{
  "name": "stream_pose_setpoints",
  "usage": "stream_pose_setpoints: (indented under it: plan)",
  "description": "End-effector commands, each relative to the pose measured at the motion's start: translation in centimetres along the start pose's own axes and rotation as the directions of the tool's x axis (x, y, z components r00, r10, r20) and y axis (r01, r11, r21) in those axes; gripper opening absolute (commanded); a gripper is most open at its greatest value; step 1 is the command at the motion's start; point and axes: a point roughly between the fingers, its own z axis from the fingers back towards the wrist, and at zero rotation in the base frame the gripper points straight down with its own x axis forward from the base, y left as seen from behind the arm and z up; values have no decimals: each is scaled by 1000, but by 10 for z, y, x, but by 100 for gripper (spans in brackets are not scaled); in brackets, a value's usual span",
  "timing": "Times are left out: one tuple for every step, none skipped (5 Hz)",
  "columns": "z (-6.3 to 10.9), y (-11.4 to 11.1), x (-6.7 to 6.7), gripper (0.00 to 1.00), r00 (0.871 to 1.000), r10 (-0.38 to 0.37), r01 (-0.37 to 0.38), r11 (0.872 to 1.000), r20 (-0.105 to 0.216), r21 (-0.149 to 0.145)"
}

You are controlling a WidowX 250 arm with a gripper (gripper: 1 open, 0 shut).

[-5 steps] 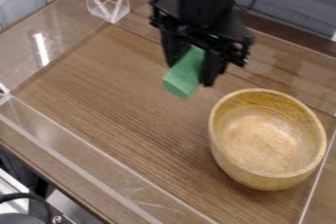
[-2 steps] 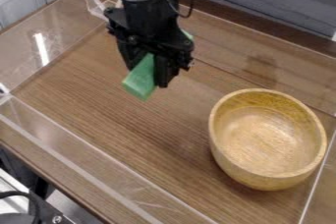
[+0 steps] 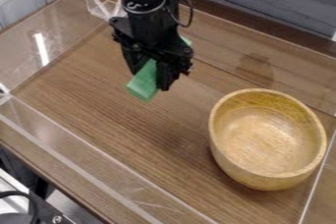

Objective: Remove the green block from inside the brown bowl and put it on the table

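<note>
One green block, one brown bowl.
One gripper clamps the block above the table, well apart from the bowl.

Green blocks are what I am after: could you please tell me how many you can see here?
1. The small flat bright green rectangular block hangs tilted in the shut claw above the table, left of the empty wooden bowl. None seems hidden.
</note>
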Motion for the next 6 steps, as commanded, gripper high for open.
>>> stream_pose_setpoints:
  plan:
    - [-3,8,10,0,999,4,-4,1000,35,8]
    - [-9,11,14,0,999,11,-11,1000,34,9]
    - [-14,13,18,0,999,19,-20,1000,33,7]
    - [-18,15,22,0,999,29,-29,1000,33,5]
    - [-23,18,24,0,999,37,-37,999,29,3]
    - [-26,19,25,0,999,43,-43,999,23,0]
